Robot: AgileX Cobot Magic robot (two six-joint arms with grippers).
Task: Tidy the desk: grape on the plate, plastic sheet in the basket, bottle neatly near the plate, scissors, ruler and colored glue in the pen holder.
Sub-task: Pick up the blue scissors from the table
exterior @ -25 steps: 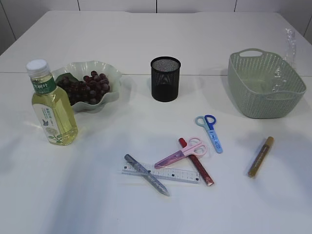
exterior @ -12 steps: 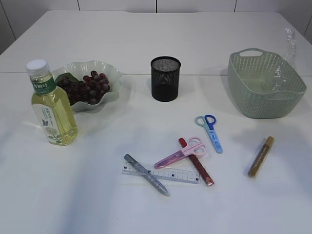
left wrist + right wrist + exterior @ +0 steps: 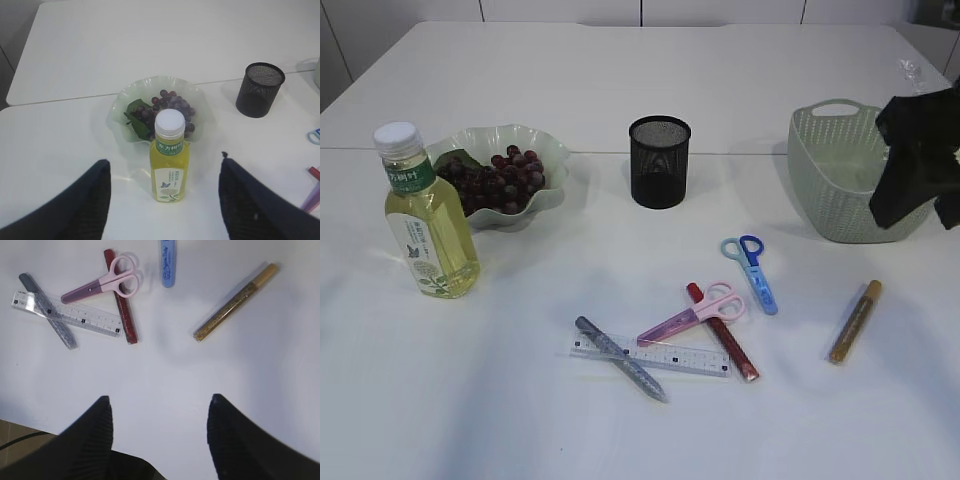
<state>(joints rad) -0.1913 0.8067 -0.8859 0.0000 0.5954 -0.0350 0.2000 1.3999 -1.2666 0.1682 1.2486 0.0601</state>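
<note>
Entering from the right edge of the exterior view, the right gripper (image 3: 920,160) is now seen as a dark shape in front of the basket (image 3: 840,170), where nothing stood a moment before; the crinkled clear plastic sheet (image 3: 912,70), earlier seen over the basket's far rim, is now glimpsed only at about 1 o'clock from it. Everything else is unchanged. Both grippers are spread apart and nothing is held: the left gripper (image 3: 165,200) is poised before the bottle (image 3: 169,155).

The bottle, of clear plastic with yellow liquid and a white ribbed cap, stands upright at 7 o'clock of the wavy-edged translucent plate (image 3: 552,165), which carries the dark grape (image 3: 505,180) bunch. The black mesh pen holder (image 3: 660,162) is cylindrical. Lying flat are the blue scissors (image 3: 752,270), pink scissors (image 3: 692,314), transparent ruler (image 3: 650,356), and glittery glue sticks: grey (image 3: 620,358), red (image 3: 722,332), gold (image 3: 854,321).
</note>
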